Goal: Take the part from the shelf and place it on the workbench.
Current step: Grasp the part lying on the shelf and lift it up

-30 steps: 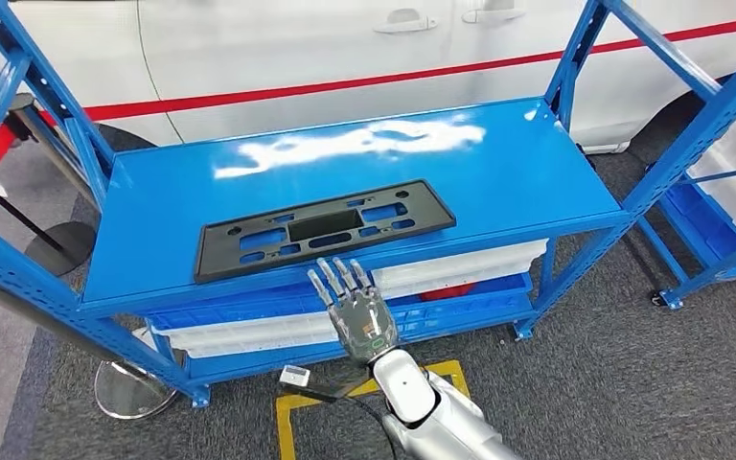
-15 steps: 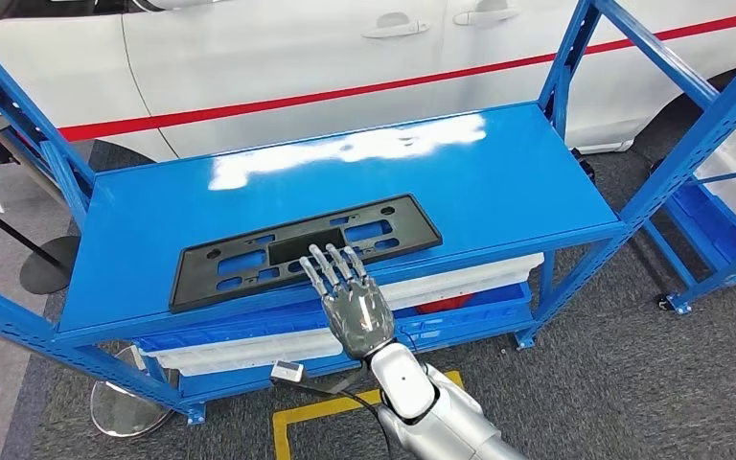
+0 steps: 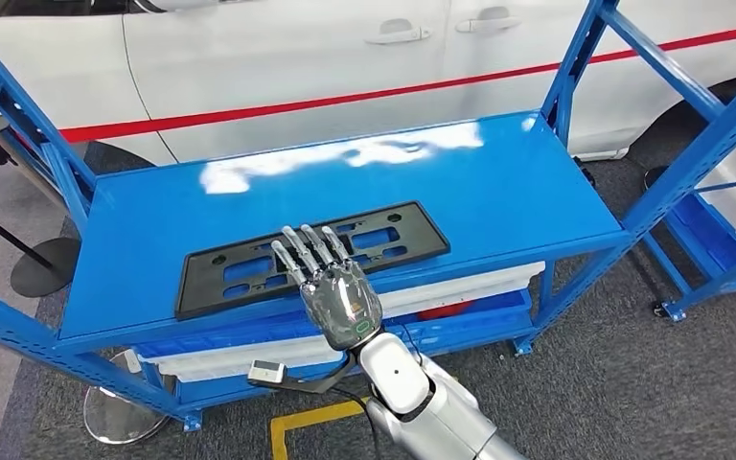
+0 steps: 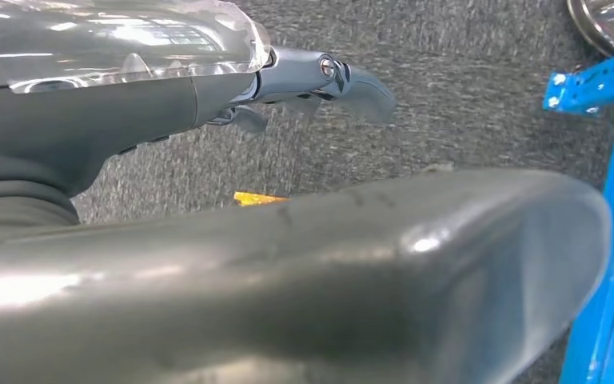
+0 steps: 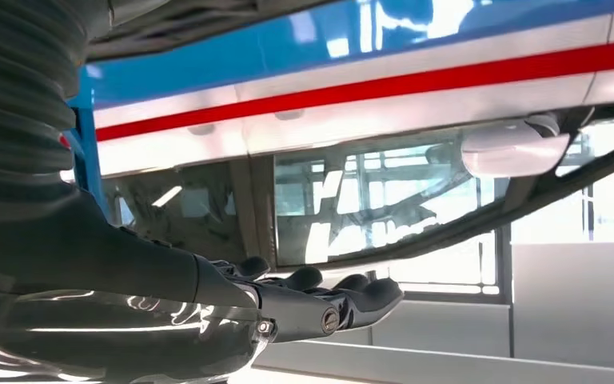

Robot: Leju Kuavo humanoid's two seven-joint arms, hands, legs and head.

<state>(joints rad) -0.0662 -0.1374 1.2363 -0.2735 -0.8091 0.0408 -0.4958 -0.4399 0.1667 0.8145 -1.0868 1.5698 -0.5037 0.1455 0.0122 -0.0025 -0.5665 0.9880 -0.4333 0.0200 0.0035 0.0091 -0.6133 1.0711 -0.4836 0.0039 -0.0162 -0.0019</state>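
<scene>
A: Largest items first, please.

B: White car (image 3: 278, 57) with a red stripe, just behind the rack. Next, blue shelf (image 3: 498, 182): flat top deck with slanted uprights at the corners. Under the deck, white and blue bins (image 3: 460, 287). A second blue rack (image 3: 719, 163) stands to the right.

A: And the part?

B: Black part (image 3: 240, 273), a long flat plate with cut-outs, lying near the deck's front edge (nothing else is on the deck with it).

A: The hands?

B: Right hand (image 3: 331, 287): fingers straight and spread, holding nothing, reaching over the middle of the part. I cannot tell whether the fingertips touch it. Left hand (image 4: 320, 80): hangs over the grey floor with nothing visible in it, its fingers open and gently curved.

A: Risks from here?

B: My reading: the plate lies flush, so fingers have little to get under. Pressing on top could push it back across the glossy deck. Gripped at one spot, so long a piece could tilt and slip out.

A: Smaller items, and obstructions?

B: A round metal stand base (image 3: 120, 412) at the rack's left foot, yellow floor tape (image 3: 316, 417), and a small white box on a cable (image 3: 268, 372) beside the right forearm. The front-right upright (image 3: 676, 168) could catch the plate's end on the way out.
</scene>
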